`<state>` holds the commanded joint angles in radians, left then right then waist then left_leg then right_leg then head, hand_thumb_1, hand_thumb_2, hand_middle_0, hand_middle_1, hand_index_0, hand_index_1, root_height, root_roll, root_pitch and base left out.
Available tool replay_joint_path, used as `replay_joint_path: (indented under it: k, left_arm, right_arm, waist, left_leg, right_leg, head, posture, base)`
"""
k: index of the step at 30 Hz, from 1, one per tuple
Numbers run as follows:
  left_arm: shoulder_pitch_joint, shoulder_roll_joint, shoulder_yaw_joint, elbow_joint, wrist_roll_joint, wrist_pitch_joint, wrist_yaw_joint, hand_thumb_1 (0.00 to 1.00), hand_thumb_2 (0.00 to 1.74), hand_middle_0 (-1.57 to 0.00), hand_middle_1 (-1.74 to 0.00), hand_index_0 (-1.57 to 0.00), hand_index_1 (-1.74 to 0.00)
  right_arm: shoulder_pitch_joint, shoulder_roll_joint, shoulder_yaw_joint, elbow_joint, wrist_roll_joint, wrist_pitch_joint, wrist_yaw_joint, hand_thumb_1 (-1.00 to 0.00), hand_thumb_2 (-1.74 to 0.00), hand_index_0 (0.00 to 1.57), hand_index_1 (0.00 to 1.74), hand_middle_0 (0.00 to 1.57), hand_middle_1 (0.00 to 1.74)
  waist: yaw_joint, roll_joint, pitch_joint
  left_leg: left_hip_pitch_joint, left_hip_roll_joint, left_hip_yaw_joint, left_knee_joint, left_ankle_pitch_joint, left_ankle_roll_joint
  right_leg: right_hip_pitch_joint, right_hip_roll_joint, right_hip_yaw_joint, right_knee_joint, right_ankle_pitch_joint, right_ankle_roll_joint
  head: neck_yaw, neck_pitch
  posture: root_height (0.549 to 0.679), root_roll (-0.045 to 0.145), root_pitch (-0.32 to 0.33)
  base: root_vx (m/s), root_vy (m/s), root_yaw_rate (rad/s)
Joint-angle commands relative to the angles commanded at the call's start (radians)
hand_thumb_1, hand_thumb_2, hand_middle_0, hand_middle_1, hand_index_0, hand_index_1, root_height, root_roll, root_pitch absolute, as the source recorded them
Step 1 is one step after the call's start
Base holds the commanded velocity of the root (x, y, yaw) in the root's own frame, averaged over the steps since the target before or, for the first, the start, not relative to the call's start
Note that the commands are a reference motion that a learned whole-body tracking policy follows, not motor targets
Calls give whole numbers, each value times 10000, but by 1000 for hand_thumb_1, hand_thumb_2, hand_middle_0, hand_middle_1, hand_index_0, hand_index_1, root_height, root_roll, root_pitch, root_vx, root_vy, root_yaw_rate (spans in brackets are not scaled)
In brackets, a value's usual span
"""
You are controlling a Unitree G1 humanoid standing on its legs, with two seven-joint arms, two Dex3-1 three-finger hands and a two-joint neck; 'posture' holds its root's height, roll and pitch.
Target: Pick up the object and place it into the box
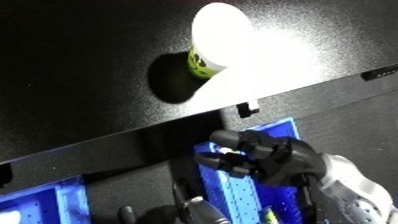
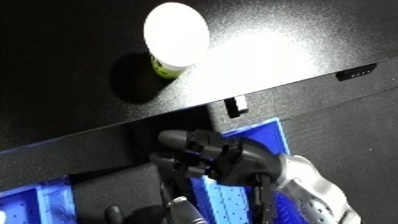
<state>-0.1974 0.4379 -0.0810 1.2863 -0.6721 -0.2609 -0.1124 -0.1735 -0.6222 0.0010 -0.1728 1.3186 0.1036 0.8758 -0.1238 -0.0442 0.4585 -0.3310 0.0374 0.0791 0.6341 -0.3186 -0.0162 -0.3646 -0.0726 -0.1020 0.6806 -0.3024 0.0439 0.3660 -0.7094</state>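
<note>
Two hands showed, nearest the camera. The right hand (image 1: 266, 155) hung below the tabletop's (image 1: 80, 75) near edge, its fingers curled and holding nothing, over a blue bin (image 1: 233, 192) with a perforated floor. Only dark fingertips of the left hand (image 1: 191, 210) poked up at the bottom edge of the view, too little to tell whether it was open or curled. Another blue bin (image 2: 27, 205) sat at the lower left.

Farther off, past the black front rail of the table, the object (image 1: 213, 42) stood on the dark tabletop a little back from its near edge, well apart from both hands. It looked like a small container with a green printed label low on its side and a wide white top, so washed out by glare that its shape was hard to read. It leaned in the view, though whether it was truly tilted I could not tell.

Judging by its look, it was probably light, stiff plastic with a smooth, perhaps slippery wall. The likelier hold seemed around the narrower labelled body, beneath the white top, rather than on the top itself.
</note>
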Motion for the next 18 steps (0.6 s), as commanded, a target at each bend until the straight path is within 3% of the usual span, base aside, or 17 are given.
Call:
replay_joint_path:
  k: [3, 8, 11, 15, 18]
  left_arm:
    - [68, -138, 138, 3, 127, 96, 16, 0, 0, 0, 0, 0, 0]
    - [369, -328, 312, -174, 199, 178, -44, 0, 0, 0, 0, 0, 0]
    - [606, -504, 266, -424, 106, 146, 27, 0, 0, 0, 0, 0, 0]
    - [743, -677, 185, -658, 77, 124, 148, 0, 0, 0, 0, 0, 0]
    - [710, -751, 117, -747, 118, 219, 267, 0, 0, 0, 0, 0, 0]
  right_arm:
    - [-400, 505, -765, -134, 443, -1130, -1107, 0, 0, 0, 0, 0, 0]
    - [-606, 849, -2169, 576, -834, -3807, -3504, 0, 0, 0, 0, 0, 0]
    - [-608, 876, -2537, 703, -1399, -5086, -4307, 0, 0, 0, 0, 0, 0]
    - [-726, 799, -2627, 494, -2071, -6092, -5105, 0, 0, 0, 0, 0, 0]
    - [-905, 646, -2499, 465, -2704, -6176, -5731, 0, 0, 0, 0, 0, 0]
  waist:
    - [-46, 112, -42]
    - [-87, 284, -8]
    - [-127, 351, 24]
    - [-160, 392, 63]
    - [-167, 409, 85]
  left_leg:
    - [-16, -27, -3, 62, -51, -4]
    - [-20, -59, 27, 186, -110, 41]
    - [-6, -97, 49, 178, -107, 110]
    - [28, -140, 75, 198, -132, 160]
    - [57, -167, 89, 225, -148, 164]
  right_leg:
    - [0, -5, -7, 57, -33, -29]
    - [-33, -12, 5, 201, -78, -77]
    - [-58, 33, 45, 236, -83, -101]
    - [-48, 77, 103, 269, -100, -146]
    - [-24, 73, 143, 282, -115, -181]
  head:
    - [145, 152]
    - [157, 681]
    - [116, 850]
    - [62, 809]
    - [176, 798]
  posture:
    - [646, 26, 8]
    - [645, 30, 3]
    - [644, 33, 2]
    - [644, 37, -2]
    - [644, 42, -7]
  base:
    - [25, 30, 35]
    - [29, 37, -12]
    - [15, 47, -49]
    - [23, 29, -18]
    - [23, 17, 7]
